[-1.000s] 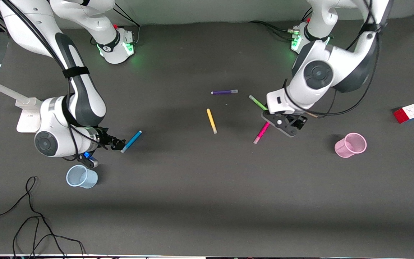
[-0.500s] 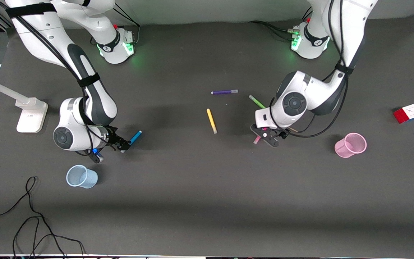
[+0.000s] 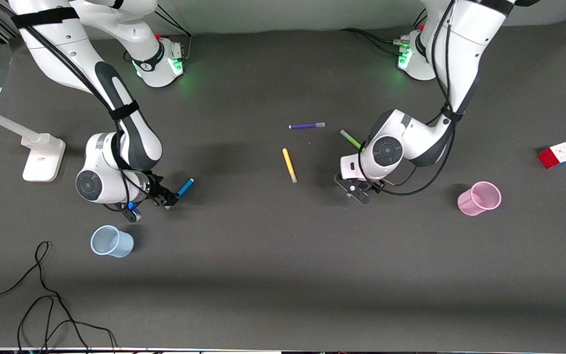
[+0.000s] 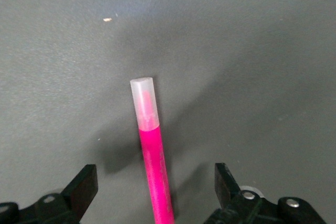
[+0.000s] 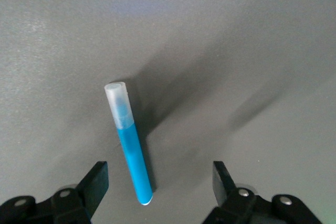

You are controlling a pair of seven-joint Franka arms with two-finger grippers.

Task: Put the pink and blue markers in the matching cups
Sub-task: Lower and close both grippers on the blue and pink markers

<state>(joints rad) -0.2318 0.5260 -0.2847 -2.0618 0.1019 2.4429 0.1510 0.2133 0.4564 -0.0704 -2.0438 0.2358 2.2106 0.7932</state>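
Observation:
The pink marker [image 4: 153,156] lies on the dark mat with its pale cap pointing away from my left gripper [image 4: 156,181]. That gripper is open and straddles the marker's body, each finger well clear of it. In the front view the left hand [image 3: 357,191] hides this marker. The blue marker [image 5: 129,145] lies flat with its tail end between the fingers of my open right gripper [image 5: 160,181], which do not touch it. Its far end [image 3: 185,187] pokes out past the right hand [image 3: 166,199]. The pale blue cup [image 3: 111,241] and the pink cup [image 3: 479,198] both stand upright.
A yellow marker [image 3: 289,165], a purple marker [image 3: 306,126] and a green marker [image 3: 351,139] lie mid-table, the green one beside the left arm's wrist. A red and white cube [image 3: 556,155] sits at the left arm's end. A white stand [image 3: 42,157] and black cables [image 3: 42,295] are at the right arm's end.
Both arms have come down to the mat. The left hand has dropped over the pink marker and now covers it. The right hand has slid toward the blue marker's tail.

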